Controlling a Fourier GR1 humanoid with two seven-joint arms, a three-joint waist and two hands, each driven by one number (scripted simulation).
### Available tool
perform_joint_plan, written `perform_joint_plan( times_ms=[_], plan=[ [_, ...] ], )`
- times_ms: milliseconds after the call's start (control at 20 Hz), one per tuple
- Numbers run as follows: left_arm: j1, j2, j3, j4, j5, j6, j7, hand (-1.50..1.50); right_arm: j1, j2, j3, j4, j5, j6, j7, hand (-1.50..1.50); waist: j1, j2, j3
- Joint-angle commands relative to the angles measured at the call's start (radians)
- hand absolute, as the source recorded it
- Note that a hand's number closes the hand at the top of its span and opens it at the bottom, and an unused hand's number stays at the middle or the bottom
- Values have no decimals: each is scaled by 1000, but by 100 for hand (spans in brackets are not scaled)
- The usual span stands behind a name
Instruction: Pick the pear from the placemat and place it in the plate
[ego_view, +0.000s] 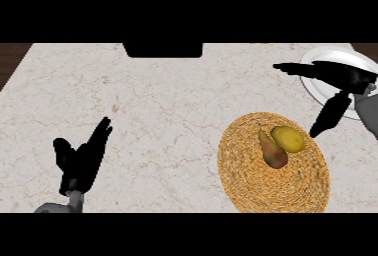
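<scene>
Pear (273, 150) lies on the placemat (251, 185), not yet picked, so the spread-open right hand (347, 80) over the plate (325, 57) must next come near and grab it.

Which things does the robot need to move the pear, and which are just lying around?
Needed:
pear
woven placemat
white plate
right hand, open above the plate

Just lying about:
yellow potato-like lump beside the pear
black object at the counter's far edge
left hand, resting

1. Counter (162, 110): pale beige marble with faint brown veining.
2. Placemat (251, 185): golden-yellow woven straw, concentric rings.
3. Pear (272, 150): brownish with a reddish tinge.
4. Round fruit (289, 138): yellow-green.
5. Plate (321, 87): white.
6. Both hands: black.
</scene>
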Motion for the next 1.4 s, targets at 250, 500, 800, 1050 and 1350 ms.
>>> perform_joint_plan(
  times_ms=[250, 500, 800, 1050, 1350],
  plan=[
    [-2, -52, -23, -11, -29, 10, 87, 0, 99, 51, 22, -92, 78, 45, 89, -150, -5, 5, -6],
    [43, -31, 25, -2, -22, -46, 30, 0, 178, 119, -1, -224, 62, 59, 202, -150, -7, 4, -6],
    [-3, -92, 17, 69, -65, -27, 26, 0, 186, 152, -9, -263, 137, 41, 227, -150, -5, 6, -6],
    [63, -36, 49, -4, -28, -105, 34, 0, 228, 121, 2, -309, 220, 26, 220, -150, -3, 5, -6],
    [-7, -94, 45, -17, -88, -37, 104, 0, 214, 217, 28, -203, 336, -17, 188, -150, 0, 7, -5]
  ],
)
